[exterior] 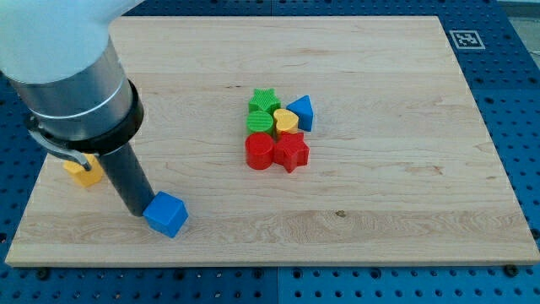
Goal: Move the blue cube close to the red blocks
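The blue cube lies on the wooden board at the view's lower left. My tip stands just left of the cube, touching or almost touching it. The red blocks sit near the board's middle: a red cylinder and a red star, side by side. They are well to the right of and above the cube.
A green star, a green cylinder, a yellow heart and a blue triangle crowd just above the red blocks. A yellow block lies at the board's left edge, partly hidden behind my rod.
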